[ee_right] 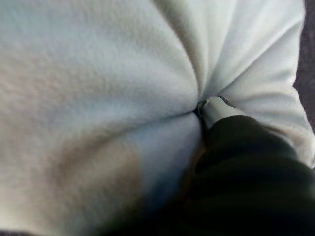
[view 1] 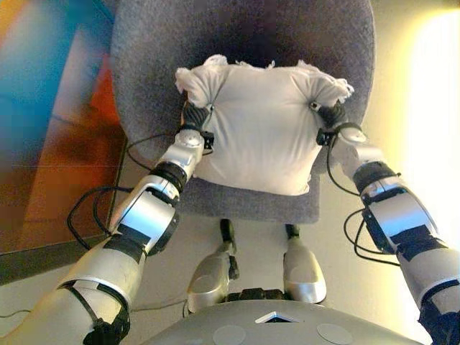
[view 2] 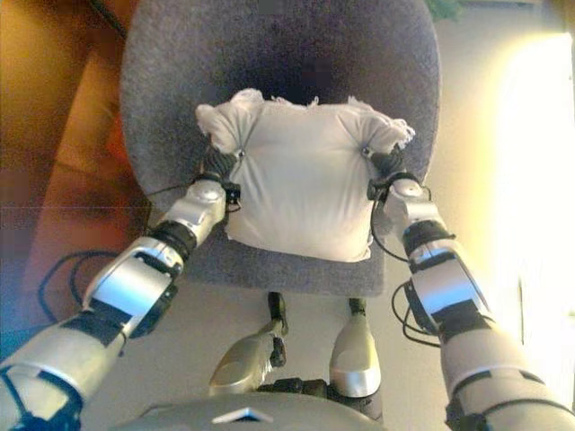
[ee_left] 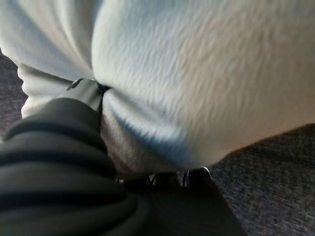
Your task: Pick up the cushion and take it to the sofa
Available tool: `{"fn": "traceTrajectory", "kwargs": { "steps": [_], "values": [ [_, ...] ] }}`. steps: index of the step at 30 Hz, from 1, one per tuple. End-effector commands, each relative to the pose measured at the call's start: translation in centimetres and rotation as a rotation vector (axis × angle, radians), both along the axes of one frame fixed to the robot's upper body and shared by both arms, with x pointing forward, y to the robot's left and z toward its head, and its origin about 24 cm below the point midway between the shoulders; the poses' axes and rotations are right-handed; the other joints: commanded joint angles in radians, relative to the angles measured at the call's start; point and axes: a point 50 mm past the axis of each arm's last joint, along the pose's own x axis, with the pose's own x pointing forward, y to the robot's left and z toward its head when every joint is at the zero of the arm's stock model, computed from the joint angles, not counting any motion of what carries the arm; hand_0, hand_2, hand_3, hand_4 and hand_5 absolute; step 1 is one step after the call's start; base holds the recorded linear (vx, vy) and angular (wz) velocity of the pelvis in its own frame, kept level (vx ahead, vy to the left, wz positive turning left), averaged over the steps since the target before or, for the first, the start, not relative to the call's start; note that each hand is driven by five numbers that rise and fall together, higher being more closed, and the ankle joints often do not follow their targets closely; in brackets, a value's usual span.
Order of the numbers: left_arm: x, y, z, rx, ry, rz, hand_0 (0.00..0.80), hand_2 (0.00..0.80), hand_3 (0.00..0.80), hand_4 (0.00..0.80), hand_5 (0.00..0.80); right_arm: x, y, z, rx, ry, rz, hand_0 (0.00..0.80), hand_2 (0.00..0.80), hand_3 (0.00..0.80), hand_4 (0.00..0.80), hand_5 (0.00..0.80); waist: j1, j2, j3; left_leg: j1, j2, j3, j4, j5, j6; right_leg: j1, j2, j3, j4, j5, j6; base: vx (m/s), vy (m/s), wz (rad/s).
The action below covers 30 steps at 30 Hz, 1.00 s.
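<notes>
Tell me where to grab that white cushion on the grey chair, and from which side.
Grip the white cushion at its two far corners, one hand on each side, coming in from the chair's front edge. It is soft and wide, so one central pinch would probably let it sag. The left hand and right hand already bunch the fabric there, the cloth gathered into folds at each grip.

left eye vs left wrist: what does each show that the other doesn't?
Only the left eye view: the right hand gripping the white cushion's other far corner, and the whole grey chair.
Only the left wrist view: a close-up of the fabric puckering where the left hand pinches it.
Both: left hand clamped on the cushion, cushion over the chair seat.
</notes>
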Motion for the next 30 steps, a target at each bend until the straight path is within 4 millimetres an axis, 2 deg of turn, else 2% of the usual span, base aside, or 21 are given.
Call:
{"fn": "traceTrajectory", "kwargs": {
  "steps": [1, 4, 8, 11, 14, 15, 16, 17, 18, 19, 21, 24, 30],
  "values": [
    [2.1, -0.5, 7.0, 0.069, -0.179, 0.031, 0.8, 0.8, 0.8, 0.8, 0.8, 2.3, 2.4, 6.6, 0.072, -0.142, 0.113, 0.8, 0.8, 0.8, 0.8, 0.8, 0.018, -0.064, 0.046, -0.032, 0.031, -0.011, 0.033, -0.034, -0.069, -0.104, -0.04, 0.046, 0.061, 0.01, 0.025, -0.06, -0.09, -0.05],
    [2.4, 0.3, 8.5, 0.007, -0.211, 0.065, 0.8, 0.8, 0.8, 0.8, 0.8, 2.5, 2.2, 7.6, 0.072, -0.185, 0.128, 0.8, 0.8, 0.8, 0.8, 0.8, 0.029, -0.079, 0.072, -0.05, 0.034, -0.017, 0.02, -0.026, -0.066, -0.125, -0.027, 0.048, 0.058, 0.017, 0.024, -0.038, -0.083, -0.04],
    [2.5, 0.4, 9.8, -0.026, -0.246, 0.065, 0.8, 0.8, 0.8, 0.8, 0.8, 2.8, 4.1, 10.7, -0.108, -0.315, 0.224, 0.8, 0.8, 0.8, 0.8, 0.8, 0.042, -0.093, 0.095, -0.065, 0.032, -0.019, 0.018, -0.019, -0.064, -0.146, -0.028, 0.031, 0.068, 0.023, 0.026, -0.02, -0.051, 0.0],
    [2.7, 0.3, 10.4, -0.024, -0.244, 0.049, 0.8, 0.8, 0.8, 0.8, 0.8, 3.0, 4.8, 12.7, -0.16, -0.365, 0.204, 0.8, 0.8, 0.8, 0.8, 0.8, 0.051, -0.099, 0.095, -0.07, 0.031, -0.015, 0.02, -0.016, -0.065, -0.154, -0.031, 0.017, 0.08, 0.022, 0.028, -0.001, -0.022, -0.01],
    [2.7, -0.2, 10.6, -0.048, -0.224, 0.031, 0.8, 0.8, 0.8, 0.8, 0.8, 3.2, 4.9, 13.3, -0.232, -0.335, 0.147, 0.8, 0.8, 0.8, 0.8, 0.8, 0.058, -0.102, 0.088, -0.077, 0.03, -0.012, 0.028, -0.014, -0.067, -0.16, -0.034, 0.008, 0.089, 0.019, 0.029, 0.0, 0.0, 0.0],
    [2.8, -0.3, 10.5, -0.052, -0.201, 0.024, 0.709, 0.709, 0.709, 0.709, 0.709, 3.3, 4.5, 13.5, -0.281, -0.31, 0.106, 0.8, 0.8, 0.8, 0.8, 0.8, 0.061, -0.102, 0.085, -0.08, 0.03, -0.01, 0.031, -0.014, -0.068, -0.161, -0.035, 0.004, 0.091, 0.018, 0.028, 0.0, 0.0, 0.0],
    [2.8, -0.3, 10.6, -0.055, -0.184, 0.027, 0.282, 0.282, 0.282, 0.282, 0.282, 3.3, 4.1, 13.9, -0.324, -0.302, 0.071, 0.8, 0.8, 0.8, 0.8, 0.8, 0.063, -0.101, 0.084, -0.084, 0.031, -0.008, 0.032, -0.012, -0.068, -0.163, -0.037, -0.001, 0.092, 0.018, 0.028, 0.039, 0.039, 0.03],
    [2.8, -0.2, 10.8, -0.054, -0.186, 0.04, 0.0, 0.0, 0.0, 0.0, 0.0, 3.3, 3.7, 14.3, -0.365, -0.304, 0.034, 0.775, 0.775, 0.775, 0.775, 0.775, 0.065, -0.1, 0.083, -0.081, 0.031, -0.008, 0.03, -0.015, -0.068, -0.16, -0.038, -0.005, 0.094, 0.012, 0.029, 0.029, 0.039, 0.03],
    [2.9, 0.0, 11.1, -0.052, -0.199, 0.062, 0.0, 0.0, 0.0, 0.0, 0.0, 3.3, 3.2, 15.0, -0.391, -0.316, 0.003, 0.289, 0.289, 0.289, 0.289, 0.289, 0.067, -0.1, 0.082, -0.087, 0.03, -0.008, 0.03, -0.009, -0.067, -0.165, -0.037, -0.006, 0.093, 0.018, 0.027, 0.037, 0.041, 0.03],
    [2.9, 0.4, 11.6, -0.054, -0.213, 0.06, 0.0, 0.0, 0.0, 0.0, 0.0, 3.2, 2.8, 15.5, -0.41, -0.33, -0.032, 0.0, 0.0, 0.0, 0.0, 0.0, 0.068, -0.1, 0.083, -0.089, 0.029, -0.008, 0.03, -0.009, -0.067, -0.169, -0.038, -0.008, 0.097, 0.016, 0.028, 0.014, 0.03, 0.02],
    [3.0, 0.6, 12.2, -0.057, -0.232, 0.031, 0.0, 0.0, 0.0, 0.0, 0.0, 3.1, 2.4, 16.3, -0.454, -0.371, -0.064, 0.0, 0.0, 0.0, 0.0, 0.0, 0.07, -0.099, 0.085, -0.093, 0.029, -0.008, 0.031, -0.01, -0.067, -0.174, -0.04, -0.012, 0.102, 0.013, 0.028, 0.013, 0.016, 0.07],
    [2.8, 1.2, 14.4, -0.031, -0.364, 0.026, 0.0, 0.0, 0.0, 0.0, 0.0, 2.6, 0.7, 18.2, -0.497, -0.45, -0.195, 0.0, 0.0, 0.0, 0.0, 0.0, 0.076, -0.094, 0.094, -0.097, 0.025, -0.007, 0.024, -0.013, -0.066, -0.185, -0.048, -0.027, 0.11, 0.007, 0.035, 0.008, 0.018, 0.04],
    [2.7, 1.2, 14.6, -0.025, -0.376, 0.025, 0.0, 0.0, 0.0, 0.0, 0.0, 2.5, 0.6, 18.3, -0.499, -0.454, -0.201, 0.0, 0.0, 0.0, 0.0, 0.0, 0.076, -0.094, 0.092, -0.104, 0.025, -0.006, 0.025, -0.008, -0.065, -0.191, -0.048, -0.027, 0.109, 0.012, 0.034, -0.006, 0.001, 0.01]
  ]
}}
